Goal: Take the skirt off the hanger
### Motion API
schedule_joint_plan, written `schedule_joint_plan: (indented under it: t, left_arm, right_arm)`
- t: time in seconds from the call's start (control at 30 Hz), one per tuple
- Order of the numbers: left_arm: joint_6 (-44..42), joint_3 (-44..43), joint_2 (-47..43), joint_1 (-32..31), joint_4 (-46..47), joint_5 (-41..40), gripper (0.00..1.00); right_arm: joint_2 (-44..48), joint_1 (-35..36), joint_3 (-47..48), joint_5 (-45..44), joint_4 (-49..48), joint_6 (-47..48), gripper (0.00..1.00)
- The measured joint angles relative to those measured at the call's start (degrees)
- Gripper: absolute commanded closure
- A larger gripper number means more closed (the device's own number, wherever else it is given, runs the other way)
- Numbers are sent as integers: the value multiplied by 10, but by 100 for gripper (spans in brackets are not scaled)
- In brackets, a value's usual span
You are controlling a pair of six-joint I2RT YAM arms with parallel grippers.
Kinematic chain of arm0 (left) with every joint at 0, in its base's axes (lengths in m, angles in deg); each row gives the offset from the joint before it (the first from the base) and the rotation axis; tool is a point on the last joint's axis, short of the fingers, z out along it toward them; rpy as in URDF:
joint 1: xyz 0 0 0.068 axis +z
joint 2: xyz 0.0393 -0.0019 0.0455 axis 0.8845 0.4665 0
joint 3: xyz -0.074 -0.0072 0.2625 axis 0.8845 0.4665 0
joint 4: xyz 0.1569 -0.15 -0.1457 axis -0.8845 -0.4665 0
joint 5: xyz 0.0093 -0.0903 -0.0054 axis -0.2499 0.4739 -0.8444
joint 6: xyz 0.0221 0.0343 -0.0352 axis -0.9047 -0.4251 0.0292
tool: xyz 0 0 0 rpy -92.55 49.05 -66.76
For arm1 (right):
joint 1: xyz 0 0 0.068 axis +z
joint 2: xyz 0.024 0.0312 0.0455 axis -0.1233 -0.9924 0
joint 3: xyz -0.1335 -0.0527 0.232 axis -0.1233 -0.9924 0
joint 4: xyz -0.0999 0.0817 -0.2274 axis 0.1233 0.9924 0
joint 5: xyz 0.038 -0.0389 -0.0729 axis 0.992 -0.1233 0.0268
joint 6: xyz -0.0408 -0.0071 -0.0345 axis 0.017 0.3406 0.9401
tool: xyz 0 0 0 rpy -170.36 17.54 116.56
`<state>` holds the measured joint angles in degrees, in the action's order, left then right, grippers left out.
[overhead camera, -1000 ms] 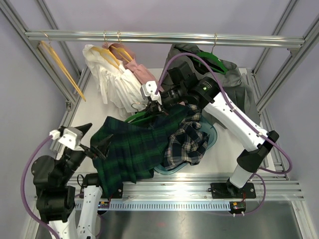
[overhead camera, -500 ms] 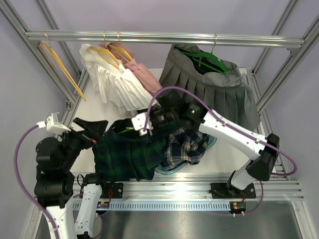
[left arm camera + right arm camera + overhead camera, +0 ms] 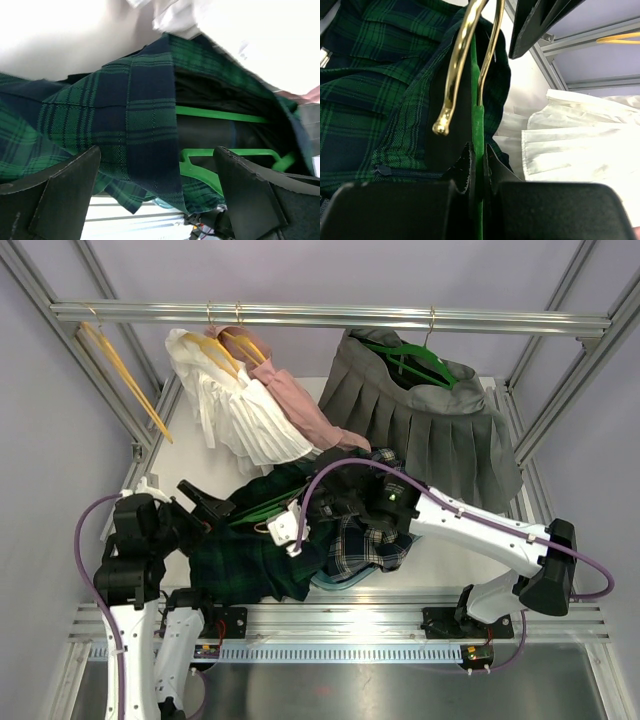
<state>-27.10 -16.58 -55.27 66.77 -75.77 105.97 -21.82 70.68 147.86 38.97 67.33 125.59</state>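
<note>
While R hand [image 3: 478,156] pinches flat green hanger [image 3: 478,122], L hand [image 3: 157,180] gapes wide beside plaid skirt [image 3: 145,115].

Top camera: high, behind the arm bases at 6 o'clock, looking down over the whole surface [image 3: 185,462] to the rail [image 3: 330,315] at 12. Left wrist camera: close on the plaid skirt [image 3: 135,130], framed by its own fingers [image 3: 65,195]. Right wrist camera: closer still, sighting along the green hanger [image 3: 478,130]. All three views share skirt and hanger.
</note>
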Motion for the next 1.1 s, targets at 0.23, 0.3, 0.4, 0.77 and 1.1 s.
schedule_joint_plan:
  t: [0.23, 0.3, 0.4, 0.77, 1.1]
  left_arm:
    - [-26, 35, 16, 0, 1, 1, 38]
    - [-37, 42, 22, -2, 2, 0, 49]
    - [-54, 52, 28, -11, 6, -5, 66]
    - [-122, 41, 48, -28, 10, -33, 100]
    - [-214, -59, 23, -32, -43, -112, 100]
  right_arm:
    - [3, 10, -27, -21, -14, 15, 100]
    - [4, 10, -28, -26, -14, 16, 100]
    - [7, 10, -28, -35, -13, 16, 100]
    - [21, 10, -32, -47, 0, -3, 100]
    - [44, -58, 5, 19, 27, -129, 100]
